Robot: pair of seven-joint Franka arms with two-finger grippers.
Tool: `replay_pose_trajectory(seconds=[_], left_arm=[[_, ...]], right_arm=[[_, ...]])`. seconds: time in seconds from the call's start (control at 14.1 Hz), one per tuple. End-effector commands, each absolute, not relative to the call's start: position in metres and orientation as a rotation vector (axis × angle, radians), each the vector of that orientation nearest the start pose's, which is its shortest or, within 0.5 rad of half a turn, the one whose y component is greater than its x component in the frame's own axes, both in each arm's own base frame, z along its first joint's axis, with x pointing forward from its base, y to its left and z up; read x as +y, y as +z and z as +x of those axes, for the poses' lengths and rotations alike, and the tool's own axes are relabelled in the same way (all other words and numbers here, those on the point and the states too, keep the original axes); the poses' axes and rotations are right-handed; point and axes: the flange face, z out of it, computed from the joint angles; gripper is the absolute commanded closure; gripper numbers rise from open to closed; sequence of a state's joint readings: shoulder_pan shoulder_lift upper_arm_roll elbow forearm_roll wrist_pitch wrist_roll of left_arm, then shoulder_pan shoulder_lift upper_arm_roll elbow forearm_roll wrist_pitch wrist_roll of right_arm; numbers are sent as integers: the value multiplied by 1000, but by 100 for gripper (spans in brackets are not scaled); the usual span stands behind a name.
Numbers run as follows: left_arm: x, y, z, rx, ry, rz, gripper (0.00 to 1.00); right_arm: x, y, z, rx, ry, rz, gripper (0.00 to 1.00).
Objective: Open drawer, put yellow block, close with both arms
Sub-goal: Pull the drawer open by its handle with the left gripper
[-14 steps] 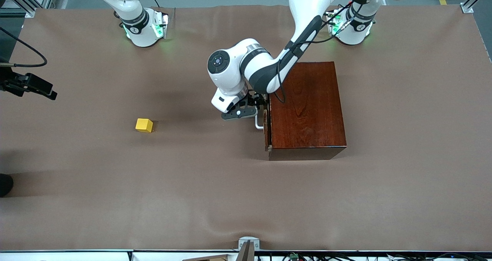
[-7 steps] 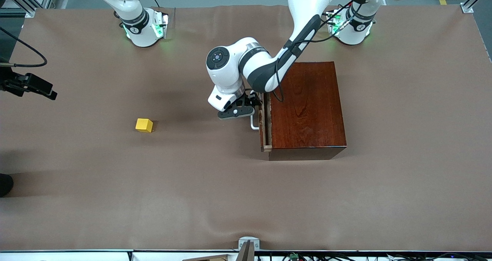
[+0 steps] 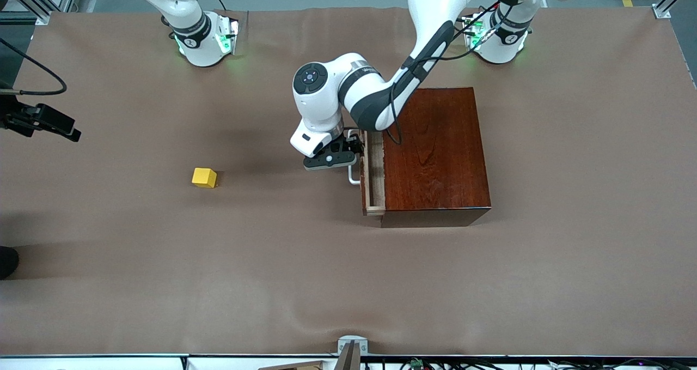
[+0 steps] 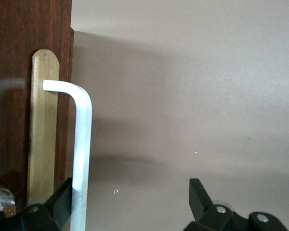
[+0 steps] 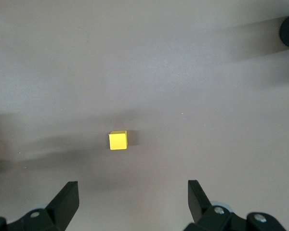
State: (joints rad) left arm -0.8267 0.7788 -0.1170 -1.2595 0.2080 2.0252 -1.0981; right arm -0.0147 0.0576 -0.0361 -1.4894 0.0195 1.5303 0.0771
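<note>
The drawer (image 3: 373, 180) stands a little way out of the reddish-brown wooden box (image 3: 435, 152), showing a strip of pale tray. My left gripper (image 3: 353, 153) is open at the drawer's front. In the left wrist view the white handle (image 4: 82, 144) lies against the inner side of one finger (image 4: 62, 195), which is between it and the drawer front; the left gripper (image 4: 130, 190) is not closed on the handle. The yellow block (image 3: 204, 177) sits alone on the table toward the right arm's end. My right gripper (image 5: 132, 188) hangs open high above the yellow block (image 5: 118, 140).
Brown cloth (image 3: 272, 272) covers the table. A dark round object (image 3: 6, 261) sits at the table edge at the right arm's end. The right gripper's black body (image 3: 46, 120) shows at that same edge of the front view.
The left gripper has moved toward the right arm's end with the handle, and the drawer has slid out from nearly shut to partly out. The block and right arm have not moved.
</note>
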Motion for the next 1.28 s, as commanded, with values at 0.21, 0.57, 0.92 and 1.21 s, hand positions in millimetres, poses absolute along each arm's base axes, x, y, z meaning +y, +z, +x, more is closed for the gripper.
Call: replay_pose_trajectory(seconds=[0.21, 0.57, 0.92, 1.21], left_arm=[[-609, 288, 464, -98, -228, -3166, 0], [-614, 285, 467, -89, -275, -3214, 0], [-624, 287, 459, -68, -297, -3240, 0], [-629, 287, 452, -67, -291, -3245, 0]], right_arm=[[-25, 631, 563, 208, 20, -3104, 0], [-25, 632, 563, 205, 20, -3104, 0], [-25, 632, 564, 206, 17, -3104, 0], [-26, 632, 564, 211, 17, -3105, 0]])
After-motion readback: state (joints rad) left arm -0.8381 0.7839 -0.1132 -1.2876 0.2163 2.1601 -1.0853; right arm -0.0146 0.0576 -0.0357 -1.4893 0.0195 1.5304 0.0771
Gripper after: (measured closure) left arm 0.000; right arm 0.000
